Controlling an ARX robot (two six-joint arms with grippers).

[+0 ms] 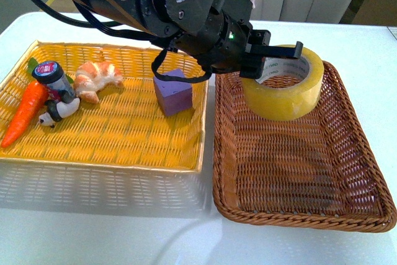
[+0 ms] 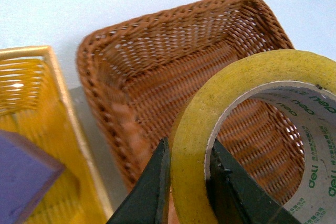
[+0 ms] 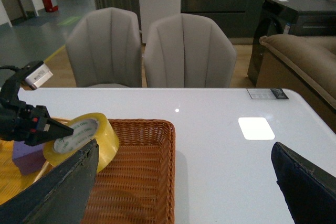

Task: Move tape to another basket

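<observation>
**Yellowish tape nearly into the brown basket**

Going left to right in the front view: the yellow tray point(image 1: 105, 166) is sitting at 9 o'clock, with the purple cube point(image 1: 173, 91) by its 3 o'clock edge. Neither matters here.

Next, the left gripper point(image 1: 260, 60) is reaching in from 11 o'clock and pinching the wall of the tape point(image 1: 285, 88). One finger is outside the roll and one inside the core, clamping snug on it. The roll is sticking out from the claw toward 3 o'clock, tilted, over the 11 o'clock corner of the basket point(image 1: 298, 218). I can't tell if its bottom is touching the weave.

So I'd say the placing step is what's happening. The next move is probably lowering a touch if needed, spreading the fingers, then lifting out without dragging the roll along.

The right gripper point(image 3: 185, 148) is hanging somewhere past 3 o'clock, fingers wide apart, gripping nothing.
</observation>
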